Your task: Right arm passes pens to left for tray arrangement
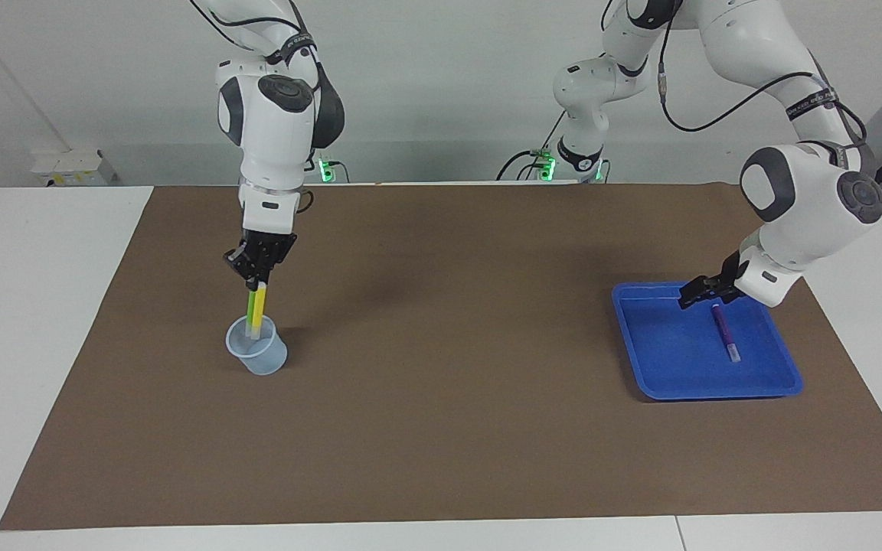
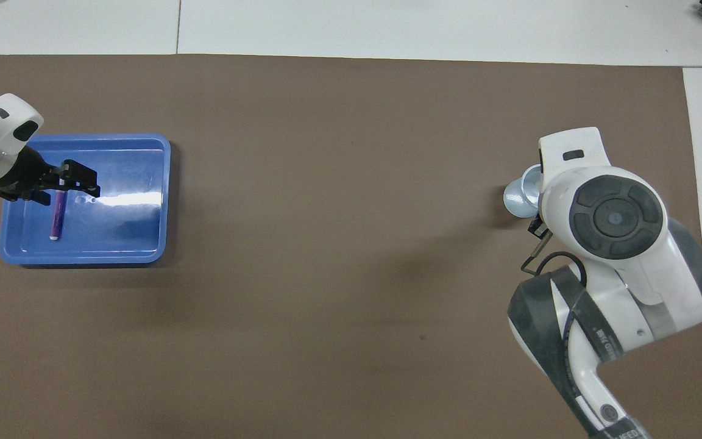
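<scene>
Slim purple pen (image 1: 724,331), small white tip

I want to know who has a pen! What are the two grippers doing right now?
Right gripper: jaws shut on the yellow pen, over the cup.
Left gripper: jaws open, empty, over the tray.

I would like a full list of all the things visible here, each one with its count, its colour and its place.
purple pen: 1, purple, lying in the tray.
yellow pen: 1, yellow, held upright over the cup.
green pen: 1, green, beside the yellow pen.
tray: 1, blue, toward the left arm's end.
cup: 1, translucent bluish, toward the right arm's end.
mat: 1, brown, on the table.
left end effector: open, over the tray.
right end effector: shut on the yellow pen.
</scene>
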Motion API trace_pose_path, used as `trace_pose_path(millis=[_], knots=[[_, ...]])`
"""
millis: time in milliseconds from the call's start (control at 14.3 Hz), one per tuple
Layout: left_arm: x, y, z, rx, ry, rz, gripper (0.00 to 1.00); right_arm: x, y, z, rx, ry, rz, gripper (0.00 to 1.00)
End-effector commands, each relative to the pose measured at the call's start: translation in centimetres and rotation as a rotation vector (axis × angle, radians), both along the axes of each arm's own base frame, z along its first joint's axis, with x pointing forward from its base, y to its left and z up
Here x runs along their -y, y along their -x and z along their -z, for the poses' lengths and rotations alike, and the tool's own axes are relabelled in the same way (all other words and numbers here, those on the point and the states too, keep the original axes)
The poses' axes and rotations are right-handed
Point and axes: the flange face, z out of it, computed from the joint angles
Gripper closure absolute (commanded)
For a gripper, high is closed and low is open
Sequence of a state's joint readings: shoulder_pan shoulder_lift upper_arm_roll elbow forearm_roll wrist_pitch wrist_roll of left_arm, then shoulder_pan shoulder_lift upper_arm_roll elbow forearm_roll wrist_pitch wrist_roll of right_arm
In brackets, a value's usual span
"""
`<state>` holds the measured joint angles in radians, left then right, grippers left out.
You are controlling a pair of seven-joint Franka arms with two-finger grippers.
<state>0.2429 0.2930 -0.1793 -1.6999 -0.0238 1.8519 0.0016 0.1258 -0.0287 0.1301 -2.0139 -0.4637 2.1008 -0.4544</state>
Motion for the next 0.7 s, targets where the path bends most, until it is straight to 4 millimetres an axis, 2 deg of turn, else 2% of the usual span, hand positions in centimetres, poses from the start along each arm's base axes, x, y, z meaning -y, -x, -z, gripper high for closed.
trace_pose_path(millis=[0, 418, 628], knots=[[0.3, 0.5, -0.6, -0.005, 0.002, -0.012, 0.00, -0.6, 0.9, -1.7, -0.010, -0.001, -0.028, 1.00], [0.2, 0.6, -0.9, -0.002, 0.001, -0.010, 0.00, -1.3, 0.8, -5.3, -0.006, -0.004, -0.016, 1.00], [0.5, 0.7, -1.1, -0.008, 0.043, -0.032, 0.00, -1.9, 0.7, -6.6, 0.003, -0.069, 0.006, 1.00]])
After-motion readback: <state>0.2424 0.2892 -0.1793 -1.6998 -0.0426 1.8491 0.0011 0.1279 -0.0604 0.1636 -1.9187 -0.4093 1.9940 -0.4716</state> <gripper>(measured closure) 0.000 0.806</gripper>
